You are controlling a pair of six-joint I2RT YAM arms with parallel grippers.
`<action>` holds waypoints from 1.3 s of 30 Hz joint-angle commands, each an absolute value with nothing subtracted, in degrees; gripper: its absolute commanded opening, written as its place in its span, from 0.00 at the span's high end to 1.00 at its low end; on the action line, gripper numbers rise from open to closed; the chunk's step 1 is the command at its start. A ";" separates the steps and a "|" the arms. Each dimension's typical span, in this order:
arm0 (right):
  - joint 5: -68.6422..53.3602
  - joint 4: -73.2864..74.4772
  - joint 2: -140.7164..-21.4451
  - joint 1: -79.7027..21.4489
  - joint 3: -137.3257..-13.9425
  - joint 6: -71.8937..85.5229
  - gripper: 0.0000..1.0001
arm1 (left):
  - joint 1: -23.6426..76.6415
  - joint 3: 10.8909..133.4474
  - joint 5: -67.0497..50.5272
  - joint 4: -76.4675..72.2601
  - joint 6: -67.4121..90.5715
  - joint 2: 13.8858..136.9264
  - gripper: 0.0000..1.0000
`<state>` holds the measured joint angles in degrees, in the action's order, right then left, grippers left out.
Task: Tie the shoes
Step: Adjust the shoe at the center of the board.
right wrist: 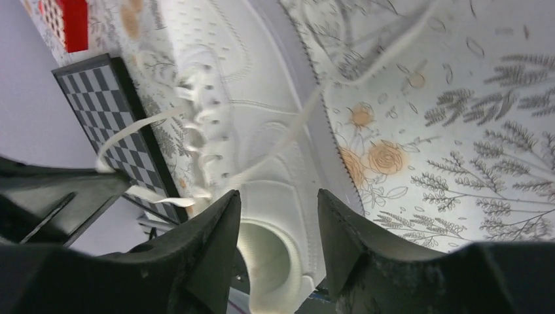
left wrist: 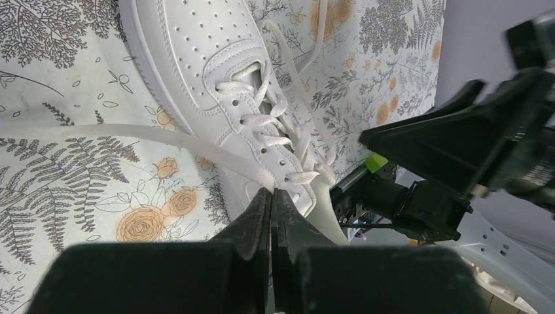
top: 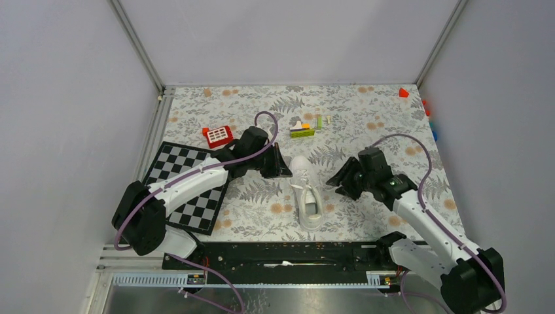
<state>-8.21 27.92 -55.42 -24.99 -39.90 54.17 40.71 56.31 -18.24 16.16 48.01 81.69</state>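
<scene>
Sneaker [top: 306, 193]: middle of the worktop [top: 366, 111], nearer its near edge, toe toward the far edge.
Left pincer [left wrist: 271, 196]: pressed together, pinching a lace [left wrist: 131, 134].
Right pincer [right wrist: 278, 199]: spread, off the sneaker's right side.

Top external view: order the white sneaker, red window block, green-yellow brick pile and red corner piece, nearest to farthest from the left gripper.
From the left gripper:
1. White sneaker, just to its right.
2. Green-yellow brick pile, beyond it.
3. Red window block, off to its left.
4. Red corner piece, far right corner.
</scene>
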 commanded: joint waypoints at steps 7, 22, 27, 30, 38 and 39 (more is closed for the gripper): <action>-22.13 1.63 -56.25 -21.24 -23.57 79.99 0.36 | 40.77 57.00 -19.21 13.24 47.91 81.33 1.00; -17.22 0.61 -52.46 -19.28 -20.15 85.20 0.41 | 40.76 56.93 -19.61 13.57 47.04 80.79 1.00; -16.47 0.61 -52.18 -18.56 -19.93 85.60 0.42 | 40.74 56.78 -19.70 13.56 46.93 80.60 1.00; -17.45 0.60 -53.69 -18.38 -20.69 85.36 0.42 | 40.75 56.78 -19.75 13.56 46.93 80.73 1.00; -17.04 -6.37 -58.15 -18.05 -18.41 89.29 0.38 | 40.72 57.02 -19.94 13.40 46.85 80.60 1.00; -17.62 -7.89 -59.48 -18.03 -18.44 89.82 0.38 | 40.77 56.96 -19.99 13.44 46.85 80.62 1.00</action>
